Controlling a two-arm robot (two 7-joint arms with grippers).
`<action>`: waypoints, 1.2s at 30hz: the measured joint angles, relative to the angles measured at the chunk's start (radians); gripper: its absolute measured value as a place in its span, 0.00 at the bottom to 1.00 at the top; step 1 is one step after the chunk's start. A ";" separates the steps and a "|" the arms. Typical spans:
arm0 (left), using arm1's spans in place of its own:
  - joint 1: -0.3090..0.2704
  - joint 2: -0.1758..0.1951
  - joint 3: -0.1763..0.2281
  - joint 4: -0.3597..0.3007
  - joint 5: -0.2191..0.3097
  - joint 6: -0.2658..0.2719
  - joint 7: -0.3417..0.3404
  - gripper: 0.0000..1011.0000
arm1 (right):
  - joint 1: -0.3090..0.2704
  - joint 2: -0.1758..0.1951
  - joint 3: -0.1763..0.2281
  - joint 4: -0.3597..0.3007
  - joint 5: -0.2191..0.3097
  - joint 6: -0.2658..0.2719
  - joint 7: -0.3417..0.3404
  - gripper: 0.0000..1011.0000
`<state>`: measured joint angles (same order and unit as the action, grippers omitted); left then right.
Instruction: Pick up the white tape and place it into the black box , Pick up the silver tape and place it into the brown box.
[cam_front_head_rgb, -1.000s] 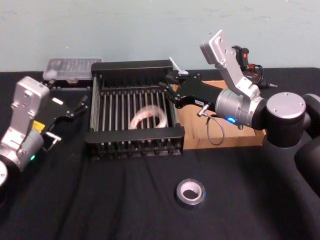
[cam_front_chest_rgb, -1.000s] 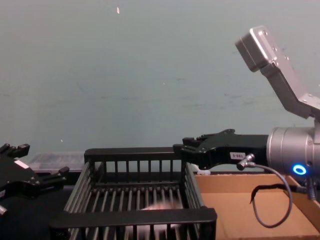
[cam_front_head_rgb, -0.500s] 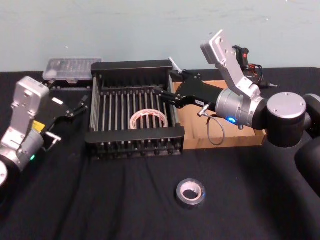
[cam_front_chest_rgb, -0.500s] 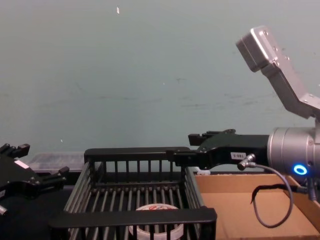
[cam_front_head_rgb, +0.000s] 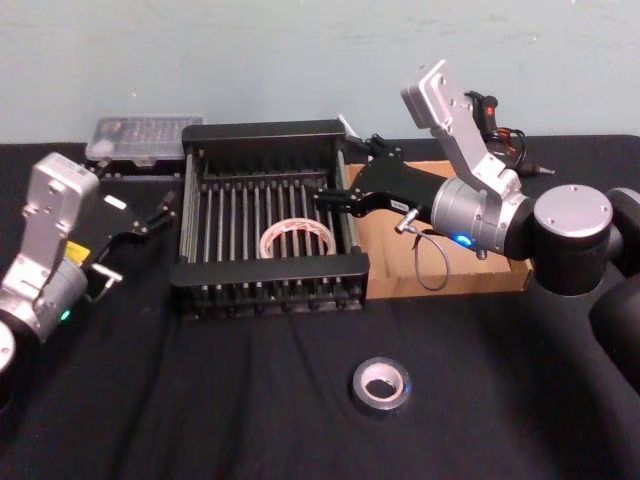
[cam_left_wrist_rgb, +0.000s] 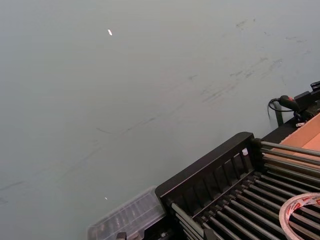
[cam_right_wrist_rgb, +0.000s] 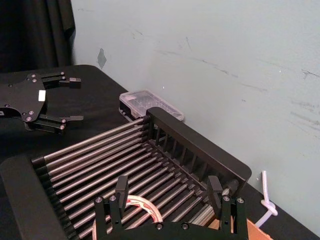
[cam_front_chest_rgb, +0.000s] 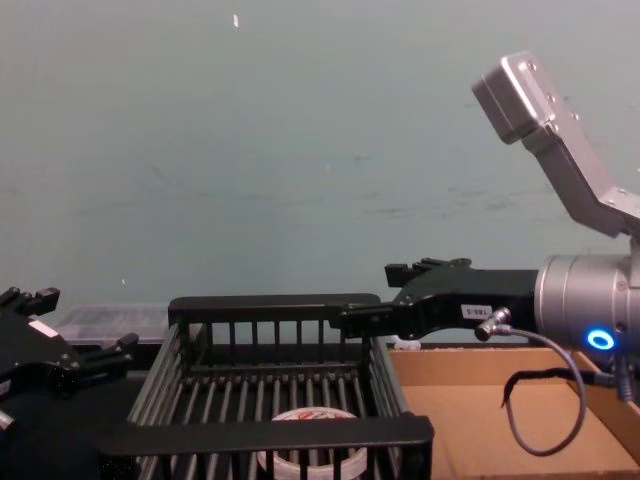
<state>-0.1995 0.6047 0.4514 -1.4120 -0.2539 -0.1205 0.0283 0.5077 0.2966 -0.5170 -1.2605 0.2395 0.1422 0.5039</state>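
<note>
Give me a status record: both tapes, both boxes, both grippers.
white tape: white roll with red-marked core, lying flat on the bars inside the black slatted crate
silver tape: dark grey-silver roll, flat on the black tablecloth in front of the crate
brown box: shallow tan cardboard tray right of the crate, no tape visible in it
right gripper: over the crate's right side, jaws open, empty
left gripper: parked left of the crate, jaws open
remaining: silver tape into brown box

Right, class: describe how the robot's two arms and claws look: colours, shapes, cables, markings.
Both arms have silver-grey boxy wrist housings and flat black claws with slim fingers. The right claw has a small white label, a looping grey cable and a blue light behind it. The left claw has a white label, a yellow sticker and a green light.
</note>
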 joint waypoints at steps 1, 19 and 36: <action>0.000 0.000 0.000 0.000 0.000 0.000 0.000 0.99 | 0.000 0.000 0.000 0.000 0.000 0.000 0.000 0.99; 0.000 0.000 0.000 0.000 0.000 0.000 0.000 0.99 | -0.098 0.079 0.061 -0.176 0.036 0.033 -0.047 0.99; 0.000 0.000 0.000 0.000 0.000 0.000 0.000 0.99 | -0.396 0.268 0.179 -0.466 0.139 0.099 -0.078 0.99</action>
<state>-0.1995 0.6047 0.4514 -1.4120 -0.2539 -0.1205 0.0283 0.1119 0.5643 -0.3377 -1.7266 0.3785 0.2408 0.4255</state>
